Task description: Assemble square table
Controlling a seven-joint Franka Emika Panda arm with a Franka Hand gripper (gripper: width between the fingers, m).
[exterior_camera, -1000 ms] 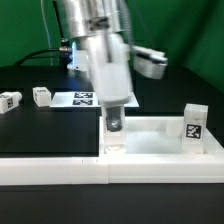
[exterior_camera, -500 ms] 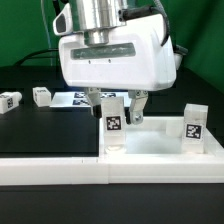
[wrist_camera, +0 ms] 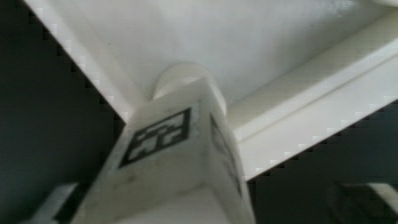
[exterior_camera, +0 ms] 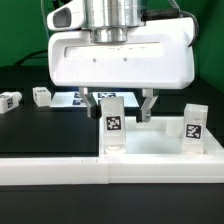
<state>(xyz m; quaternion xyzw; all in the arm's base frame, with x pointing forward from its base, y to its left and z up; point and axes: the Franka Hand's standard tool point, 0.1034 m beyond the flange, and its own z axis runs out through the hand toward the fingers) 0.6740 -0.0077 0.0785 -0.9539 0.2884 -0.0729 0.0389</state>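
Note:
The square table's white slab lies behind the front wall. One tagged white leg stands upright on the slab's corner at the exterior view's left. A second leg stands on the corner at the right. My gripper hangs over the first leg, open, with a finger on each side and a gap to the leg. In the wrist view the leg fills the middle, the slab lies beyond it, and my gripper is open around it. Two loose legs lie at the far left.
The long white barrier wall runs along the front and the right side of the slab. The marker board lies flat behind the gripper. The black table top lies at the left.
The wrist has turned, so the hand now shows its broad side. The fingers are still open around the left leg and stand apart from it. The leg stays upright.

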